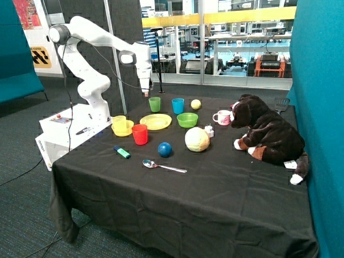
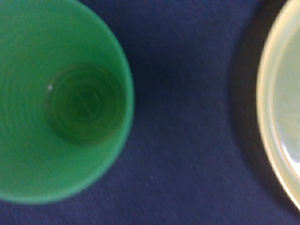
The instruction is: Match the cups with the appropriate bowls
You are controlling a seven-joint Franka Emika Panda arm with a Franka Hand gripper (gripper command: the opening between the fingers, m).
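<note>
1. Outside view shows the white robot arm reaching over a bench (image 1: 215, 204) draped in black cloth, with its hand (image 1: 144, 93) hanging in the air just above and slightly left of the green cup (image 1: 155, 104). Whether the hand is wide or narrow cannot be told; it holds nothing.
2. Wrist view looks straight down into the empty, upright green cup (image 2: 61, 101), with the rim of the flat yellow-green plate (image 2: 281, 112) just beside it on the dark cloth.
3. Next to the green cup, farther from the arm's base, stands the blue cup (image 1: 178, 106).
4. Nearer the camera than the hand lies the plate (image 1: 156, 122), and beside that plate is the green bowl (image 1: 187, 120), empty.
5. On the plate's other side, the yellow cup (image 1: 119, 123) sits inside the yellow bowl (image 1: 125, 130).
6. Close to the yellow bowl, toward the bench's front, stands the red cup (image 1: 140, 134).
</note>
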